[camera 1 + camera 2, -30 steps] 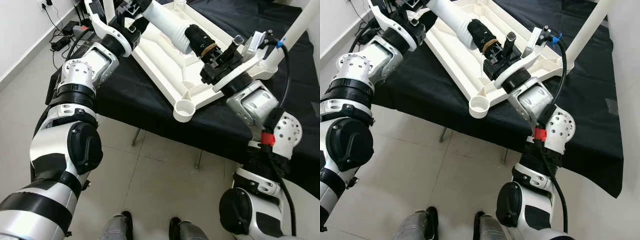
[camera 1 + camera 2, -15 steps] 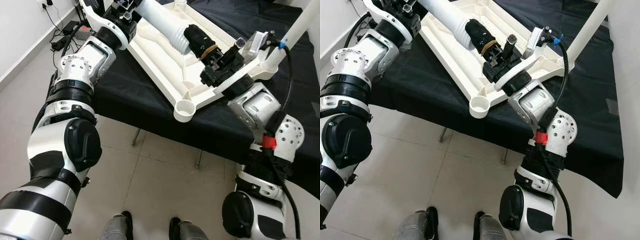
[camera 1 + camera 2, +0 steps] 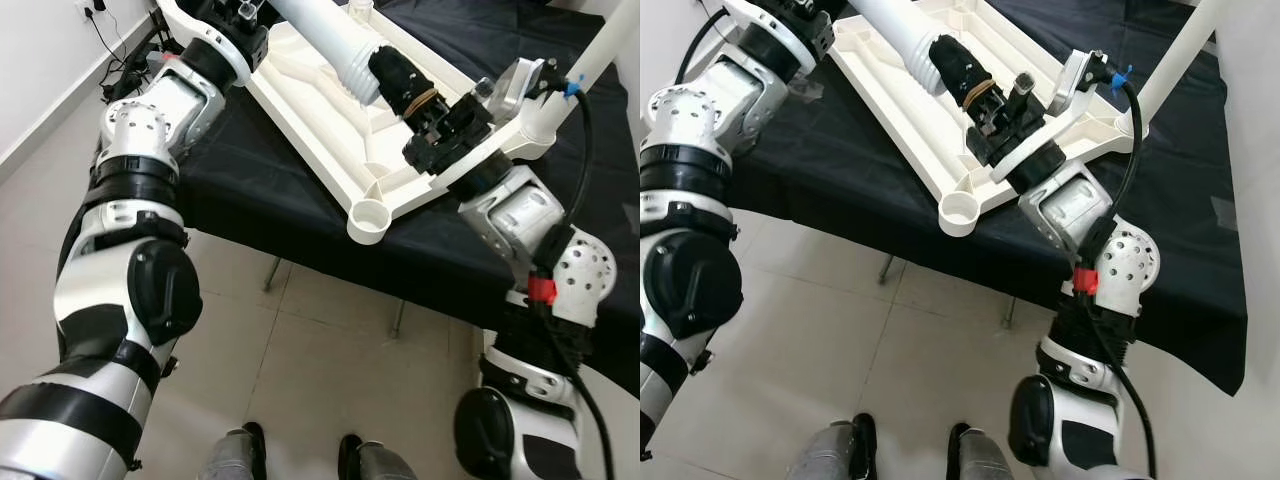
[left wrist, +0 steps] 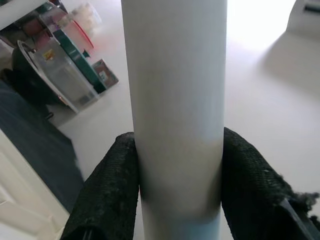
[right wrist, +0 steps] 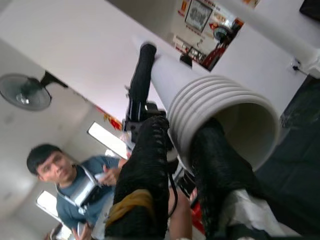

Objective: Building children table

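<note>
An upturned white plastic children's tabletop [image 3: 330, 110] lies on the black-draped bench [image 3: 250, 190]. Above it both arms carry a white plastic tube leg [image 3: 902, 30]: the left claw [image 4: 175, 185] is clamped around its smooth shaft, the right claw [image 5: 182, 150] pinches the rim of its ribbed open end. A person [image 5: 75, 185] stands nearby.

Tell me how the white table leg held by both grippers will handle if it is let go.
The white table leg is a smooth round tube, so it would probably roll. Its open ribbed end shows it hollow, likely light and stiff. The left gripper clamps bare smooth plastic, which may slip; the right gripper pinches the rim.
</note>
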Controlling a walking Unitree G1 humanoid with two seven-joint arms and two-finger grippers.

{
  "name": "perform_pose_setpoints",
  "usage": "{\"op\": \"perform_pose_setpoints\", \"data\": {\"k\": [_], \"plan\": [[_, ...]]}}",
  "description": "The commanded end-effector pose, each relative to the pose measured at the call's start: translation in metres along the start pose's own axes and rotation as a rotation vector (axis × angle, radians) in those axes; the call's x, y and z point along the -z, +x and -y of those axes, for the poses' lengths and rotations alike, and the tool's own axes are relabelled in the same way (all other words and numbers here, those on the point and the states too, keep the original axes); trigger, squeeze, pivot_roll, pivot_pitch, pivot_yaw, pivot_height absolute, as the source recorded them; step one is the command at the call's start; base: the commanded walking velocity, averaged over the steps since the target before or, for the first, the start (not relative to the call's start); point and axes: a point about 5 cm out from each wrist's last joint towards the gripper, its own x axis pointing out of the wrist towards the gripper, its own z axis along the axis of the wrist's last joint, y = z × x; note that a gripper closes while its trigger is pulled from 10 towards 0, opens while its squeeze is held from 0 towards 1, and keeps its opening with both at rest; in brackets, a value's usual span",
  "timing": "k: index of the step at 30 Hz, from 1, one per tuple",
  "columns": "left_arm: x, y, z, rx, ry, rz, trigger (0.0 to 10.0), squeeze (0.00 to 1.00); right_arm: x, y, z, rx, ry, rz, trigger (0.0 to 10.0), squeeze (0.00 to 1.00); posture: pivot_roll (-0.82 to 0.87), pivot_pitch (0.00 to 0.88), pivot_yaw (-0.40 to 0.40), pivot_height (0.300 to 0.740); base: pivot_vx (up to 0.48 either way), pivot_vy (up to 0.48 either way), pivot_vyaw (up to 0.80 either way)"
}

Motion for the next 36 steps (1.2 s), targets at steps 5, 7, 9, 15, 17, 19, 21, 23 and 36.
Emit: {"op": "perform_pose_setpoints", "data": {"k": [5, 7, 9, 15, 17, 19, 21, 23, 36], "plan": [[0.008, -0.015, 0.017, 0.108, 0.316, -0.22, 0.0, 0.0, 0.021, -0.018, -0.018, -0.117, -0.166, -0.21, 10.0, 1.0, -0.07, 0.184, -0.022, 0.74, 0.0, 0.0, 0.0], [0.007, -0.021, 0.022, 0.128, 0.404, -0.274, 0.0, 0.0, 0.027, -0.036, -0.016, -0.12, -0.228, -0.347, 10.0, 1.0, -0.07, 0.182, -0.02, 0.74, 0.0, 0.0, 0.0], [0.003, -0.023, 0.025, 0.127, 0.42, -0.274, 0.0, 0.0, 0.03, -0.046, -0.01, -0.08, -0.244, -0.401, 10.0, 1.0, -0.07, 0.18, -0.019, 0.74, 0.0, 0.0, 0.0], [-0.007, -0.029, 0.031, 0.12, 0.452, -0.246, 0.0, 0.0, 0.042, -0.071, 0.014, 0.044, -0.275, -0.486, 10.0, 1.0, -0.07, 0.171, -0.018, 0.74, 0.0, 0.0, 0.0], [-0.007, -0.033, 0.034, 0.129, 0.483, -0.252, 0.0, 0.0, 0.046, -0.082, 0.027, 0.117, -0.311, -0.527, 10.0, 1.0, -0.07, 0.166, -0.017, 0.74, 0.0, 0.0, 0.0], [0.0, -0.038, 0.032, 0.127, 0.543, -0.29, 0.0, 0.0, 0.041, -0.088, 0.046, 0.25, -0.383, -0.547, 10.0, 1.0, -0.07, 0.163, -0.016, 0.74, 0.0, 0.0, 0.0], [0.005, -0.042, 0.03, 0.126, 0.584, -0.321, 0.0, 0.0, 0.037, -0.093, 0.058, 0.336, -0.437, -0.563, 10.0, 1.0, -0.07, 0.162, -0.014, 0.74, 0.0, 0.0, 0.0], [0.027, -0.056, 0.02, 0.106, 0.797, -0.448, 0.0, 0.0, 0.01, -0.095, 0.076, 0.496, -0.531, -0.471, 10.0, 1.0, -0.08, 0.158, -0.014, 0.74, 0.0, 0.0, 0.0], [0.088, -0.111, -0.002, 0.084, 0.91, -0.572, 0.0, 0.0, -0.028, -0.037, 0.011, -0.044, -0.409, -0.201, 10.0, 0.0, -0.07, 0.143, -0.031, 0.74, 0.0, 0.0, 0.0]]}}
